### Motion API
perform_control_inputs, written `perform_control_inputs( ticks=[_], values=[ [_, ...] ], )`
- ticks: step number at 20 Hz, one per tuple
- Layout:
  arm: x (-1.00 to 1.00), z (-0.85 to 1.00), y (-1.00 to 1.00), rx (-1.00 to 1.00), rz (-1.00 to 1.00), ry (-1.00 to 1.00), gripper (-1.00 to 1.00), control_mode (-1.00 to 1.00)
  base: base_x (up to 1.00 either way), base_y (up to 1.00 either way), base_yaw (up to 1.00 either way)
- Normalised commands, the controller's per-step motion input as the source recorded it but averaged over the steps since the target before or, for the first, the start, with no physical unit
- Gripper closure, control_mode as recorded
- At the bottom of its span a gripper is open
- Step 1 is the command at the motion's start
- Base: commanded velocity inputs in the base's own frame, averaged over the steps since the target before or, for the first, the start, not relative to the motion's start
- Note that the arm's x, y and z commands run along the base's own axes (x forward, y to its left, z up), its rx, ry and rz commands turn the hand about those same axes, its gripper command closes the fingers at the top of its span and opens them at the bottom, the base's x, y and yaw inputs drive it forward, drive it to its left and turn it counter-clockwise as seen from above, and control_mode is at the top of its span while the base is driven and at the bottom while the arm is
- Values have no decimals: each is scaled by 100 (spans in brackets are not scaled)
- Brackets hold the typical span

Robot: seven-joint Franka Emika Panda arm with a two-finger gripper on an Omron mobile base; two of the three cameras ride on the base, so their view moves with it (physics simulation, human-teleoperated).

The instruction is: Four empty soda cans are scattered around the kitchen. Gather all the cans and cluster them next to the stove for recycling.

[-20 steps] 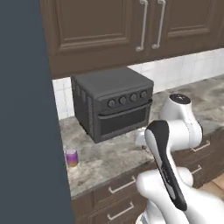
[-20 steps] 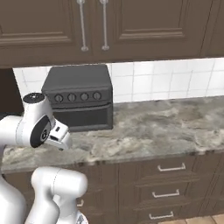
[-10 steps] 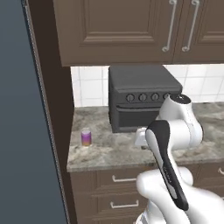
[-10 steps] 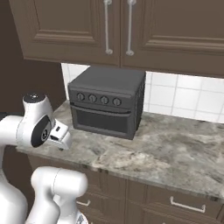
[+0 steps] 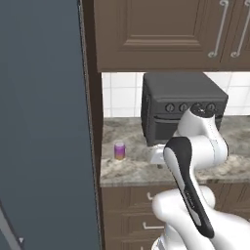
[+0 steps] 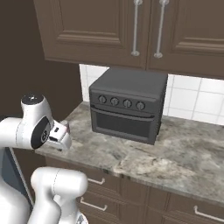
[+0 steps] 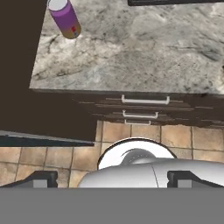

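Now closer to the purple can [image 5: 119, 150] after the base's drive, upright near the left end of the worktop [image 5: 136, 168] beside the toaster oven [image 5: 183, 105], tool [image 7: 111, 177] wide apart, holding nothing, ready for reaching.
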Motion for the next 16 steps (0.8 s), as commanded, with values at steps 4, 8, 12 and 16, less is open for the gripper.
perform_control_inputs(
  ticks=[4,8,12,16],
  values=[
    [0,0,0,0,0,0,-100,100,57,71,0],
    [0,0,0,0,0,0,-100,100,45,0,-12],
    [0,0,0,0,0,0,-100,100,28,-16,-2],
    [0,0,0,0,0,0,-100,100,0,0,0]
  ],
)
